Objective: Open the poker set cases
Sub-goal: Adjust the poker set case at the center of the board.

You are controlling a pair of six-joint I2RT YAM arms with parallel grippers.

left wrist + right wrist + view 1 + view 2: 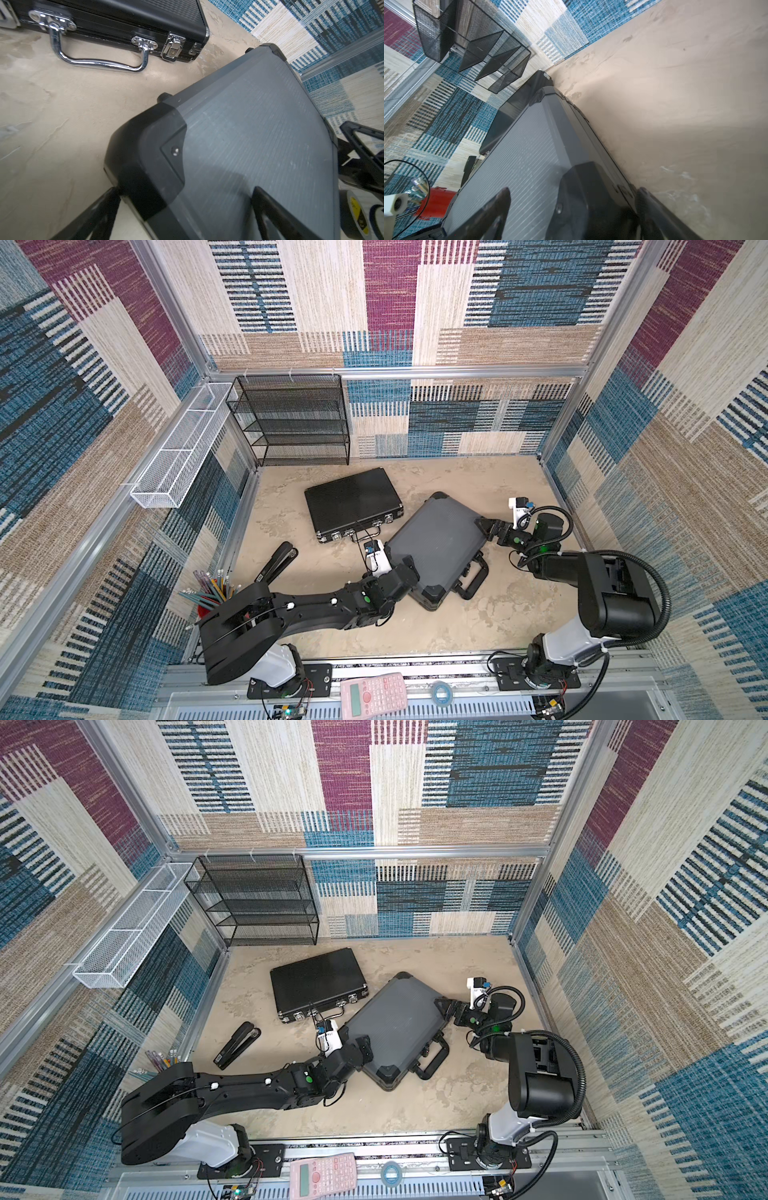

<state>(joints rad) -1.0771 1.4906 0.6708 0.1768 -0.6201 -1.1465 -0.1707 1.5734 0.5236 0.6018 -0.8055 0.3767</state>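
Grey case [436, 539] (shut), corner inside right tool [484, 529]

Setting: robot test cell, lab-type.
Walls: patterned fabric panels [390, 302] on aluminium framing [399, 373].
Mounting: two arm bases [286, 680] bolted to front rail [465, 674].

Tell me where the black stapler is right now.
In both top views the stapler lies flat on the left side of the table, between the pencil cup and the slim black case.
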